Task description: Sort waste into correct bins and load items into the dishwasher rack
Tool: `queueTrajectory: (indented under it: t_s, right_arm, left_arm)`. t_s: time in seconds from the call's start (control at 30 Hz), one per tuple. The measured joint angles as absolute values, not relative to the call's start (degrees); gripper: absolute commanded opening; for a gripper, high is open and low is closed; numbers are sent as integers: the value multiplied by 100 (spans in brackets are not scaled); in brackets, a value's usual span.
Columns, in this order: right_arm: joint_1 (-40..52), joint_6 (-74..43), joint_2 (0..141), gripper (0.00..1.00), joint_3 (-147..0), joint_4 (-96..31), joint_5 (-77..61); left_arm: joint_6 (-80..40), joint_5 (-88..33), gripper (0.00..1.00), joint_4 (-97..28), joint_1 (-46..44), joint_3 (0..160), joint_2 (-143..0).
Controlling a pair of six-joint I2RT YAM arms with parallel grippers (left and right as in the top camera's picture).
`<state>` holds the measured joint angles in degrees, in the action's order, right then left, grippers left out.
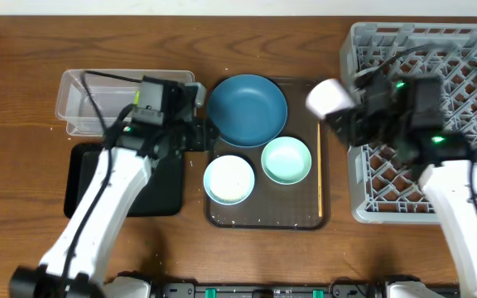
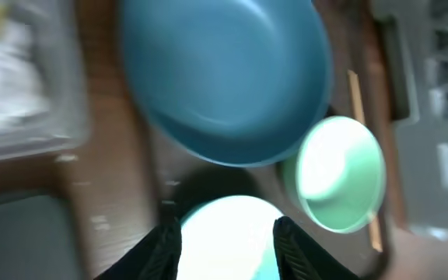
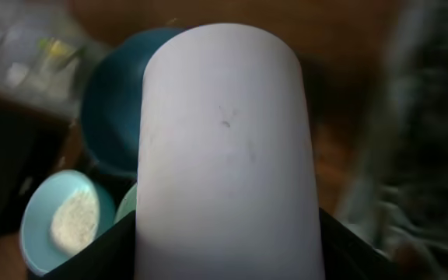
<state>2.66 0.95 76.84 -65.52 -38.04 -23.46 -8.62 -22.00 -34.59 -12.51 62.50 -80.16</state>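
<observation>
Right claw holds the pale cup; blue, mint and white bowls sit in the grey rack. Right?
No. The right claw holds the pale cup, but the blue bowl, mint bowl and white bowl sit on the brown tray, not in the grey rack, as the overhead view shows.

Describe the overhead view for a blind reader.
The right pincer holds a white cup beside a grey rack. A brown tray carries a blue bowl, a white bowl and a mint bowl; the left pincer hovers at its edge.

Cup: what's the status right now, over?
Right tool shut on cup, at rack edge. Left tool part open beside blue bowl. Way to rack looks clear.
</observation>
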Motion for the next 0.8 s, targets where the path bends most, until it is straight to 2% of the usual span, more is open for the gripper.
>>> queueTrajectory:
  t_s: [0.2, 0.53, 0.8]
  right_arm:
    - [-659, -108, 7664, 2, -7166, -4626, -1940]
    - [-2394, -456, 7732, 2, -8114, -5994, -1599]
    - [-3181, -508, 8831, 1, -9472, -6958, -690]
  left_arm:
    - [-829, -1594, 44, -3570, -1253, 6250, -7865]
    - [-764, -1393, 46, -3581, -1253, 6250, -7865]
    - [-764, -1350, 46, -3577, -1253, 6250, -7865]
